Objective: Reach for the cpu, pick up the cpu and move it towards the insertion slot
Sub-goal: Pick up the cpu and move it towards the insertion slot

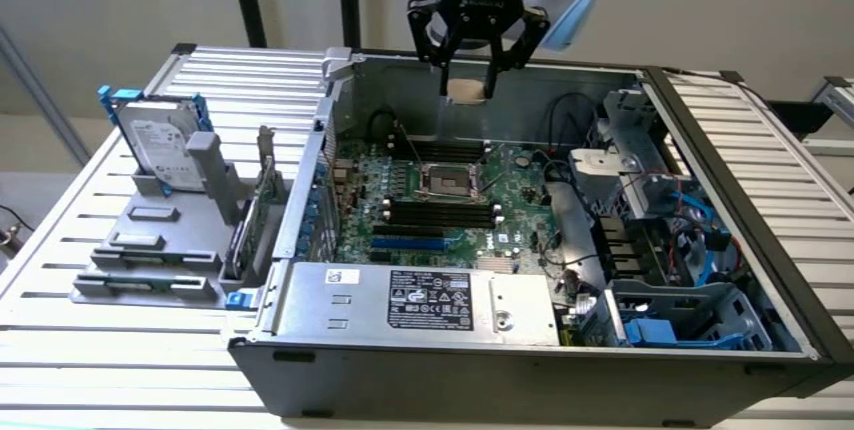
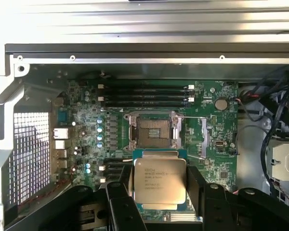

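My gripper (image 1: 467,90) hangs above the open computer case, near its back wall, shut on the cpu (image 1: 466,89), whose tan side faces the exterior camera. In the wrist view the cpu (image 2: 159,180) shows its silvery printed top, clamped between the two black fingers (image 2: 195,185). The insertion slot (image 1: 450,181) is a square socket with a shiny metal frame and dark centre on the green motherboard, below the gripper and apart from it. The wrist view shows the insertion slot (image 2: 154,132) just beyond the held chip.
Black memory slots (image 1: 427,215) lie beside the socket. A power supply (image 1: 420,300) fills the case's front. Cables and drive cages (image 1: 667,210) crowd the exterior view's right. A hard drive with blue rails (image 1: 160,145) stands in a grey holder (image 1: 147,250) on the slatted table, at the exterior view's left.
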`<state>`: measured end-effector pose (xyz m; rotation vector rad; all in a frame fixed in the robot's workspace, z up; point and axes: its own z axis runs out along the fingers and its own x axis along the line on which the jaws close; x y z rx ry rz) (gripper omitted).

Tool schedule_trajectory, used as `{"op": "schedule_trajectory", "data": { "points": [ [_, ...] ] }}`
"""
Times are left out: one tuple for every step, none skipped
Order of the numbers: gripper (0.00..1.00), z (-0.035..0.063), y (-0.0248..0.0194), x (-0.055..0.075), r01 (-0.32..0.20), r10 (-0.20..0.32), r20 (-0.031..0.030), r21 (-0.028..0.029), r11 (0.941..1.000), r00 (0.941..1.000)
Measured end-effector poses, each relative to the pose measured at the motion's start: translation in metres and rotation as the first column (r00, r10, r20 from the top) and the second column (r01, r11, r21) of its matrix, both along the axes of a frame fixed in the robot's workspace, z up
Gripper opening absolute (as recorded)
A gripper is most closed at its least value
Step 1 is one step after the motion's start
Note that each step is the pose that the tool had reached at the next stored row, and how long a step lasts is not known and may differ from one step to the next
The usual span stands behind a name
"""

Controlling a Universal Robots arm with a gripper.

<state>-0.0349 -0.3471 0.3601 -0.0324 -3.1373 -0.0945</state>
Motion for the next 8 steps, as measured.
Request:
{"op": "schedule_trajectory", "data": {
  "points": [
    [0.55, -0.0002, 0.0004, 0.0000, 0.000, 0.000, 0.0004, 0.0002, 1.0000, 1.0000],
    [0.55, -0.0003, 0.0009, 0.0000, -0.001, 0.001, 0.0008, 0.0001, 1.0000, 1.0000],
    [0.55, -0.0004, 0.0012, 0.0001, -0.001, 0.001, 0.0012, 0.0001, 1.0000, 1.0000],
    [0.55, -0.0004, 0.0012, 0.0001, -0.001, 0.001, 0.0012, 0.0000, 1.0000, 1.0000],
    [0.55, -0.0004, 0.0013, 0.0000, -0.001, 0.001, 0.0013, 0.0002, 1.0000, 1.0000],
    [0.55, -0.0004, 0.0013, 0.0000, -0.001, 0.001, 0.0013, 0.0001, 1.0000, 1.0000],
    [0.55, -0.0004, 0.0013, 0.0000, -0.001, 0.001, 0.0013, 0.0001, 1.0000, 1.0000],
    [0.55, -0.0004, 0.0013, 0.0000, -0.001, 0.001, 0.0013, 0.0001, 1.0000, 1.0000]
  ]
}}
